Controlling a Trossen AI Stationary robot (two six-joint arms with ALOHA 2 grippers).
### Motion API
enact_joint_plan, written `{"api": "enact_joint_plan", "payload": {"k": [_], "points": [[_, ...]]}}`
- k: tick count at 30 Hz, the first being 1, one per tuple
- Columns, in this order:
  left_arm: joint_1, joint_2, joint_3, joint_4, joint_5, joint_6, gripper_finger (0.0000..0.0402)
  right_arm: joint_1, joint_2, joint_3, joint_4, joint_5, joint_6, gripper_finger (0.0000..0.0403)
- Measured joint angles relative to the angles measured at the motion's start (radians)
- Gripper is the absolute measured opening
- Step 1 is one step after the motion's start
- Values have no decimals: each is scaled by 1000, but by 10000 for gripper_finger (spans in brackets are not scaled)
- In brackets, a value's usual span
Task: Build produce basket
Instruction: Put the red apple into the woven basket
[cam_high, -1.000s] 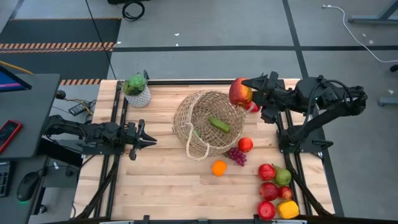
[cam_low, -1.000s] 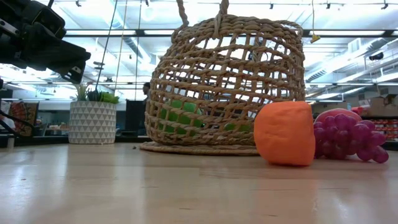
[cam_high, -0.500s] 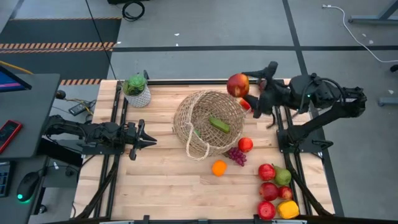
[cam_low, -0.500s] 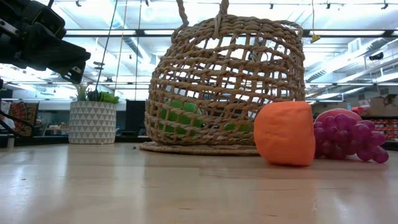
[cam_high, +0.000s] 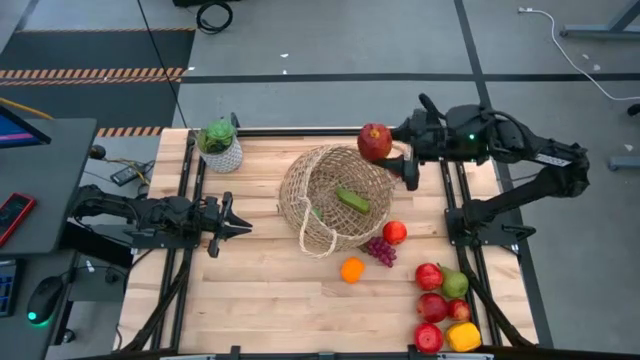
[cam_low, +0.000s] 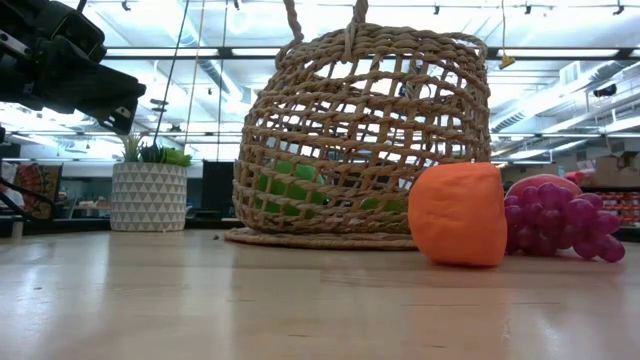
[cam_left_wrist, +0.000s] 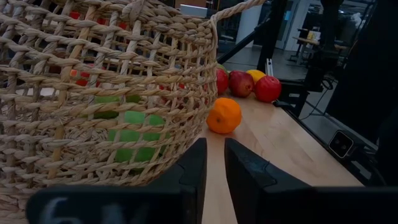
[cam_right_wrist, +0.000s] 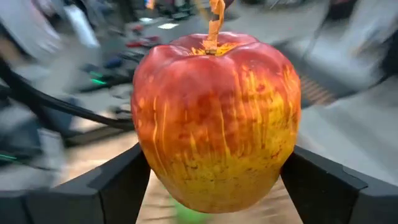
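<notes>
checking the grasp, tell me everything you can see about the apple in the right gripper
The apple is red on top, streaked into yellow-orange below, glossy, with a short tan stem pointing up. It looks whole and sits upright. The right gripper is closed on its sides, a finger on each. It hangs in the air by the far rim of the basket, touching nothing else.

Cucumber in basket; orange probably just outside.

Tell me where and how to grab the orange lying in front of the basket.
Grip the orange across its round middle, coming straight down from above. It sits on bare table; grapes and basket are close beside it, so the claw angle matters.
</notes>
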Motion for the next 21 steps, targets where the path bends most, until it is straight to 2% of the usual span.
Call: {"api": "enact_joint_plan", "payload": {"k": [4, 8, 17, 21], "points": [[0, 0, 0, 0, 0, 0, 57, -43, 9, 0, -1, -185, 298, 339], [0, 0, 0, 0, 0, 0, 56, -70, 13, 0, 27, -324, 566, 339], [0, 0, 0, 0, 0, 0, 61, -81, 14, 0, 311, -503, 855, 339], [0, 0, 0, 0, 0, 0, 56, -81, 13, 1, 396, -526, 904, 339]]}}
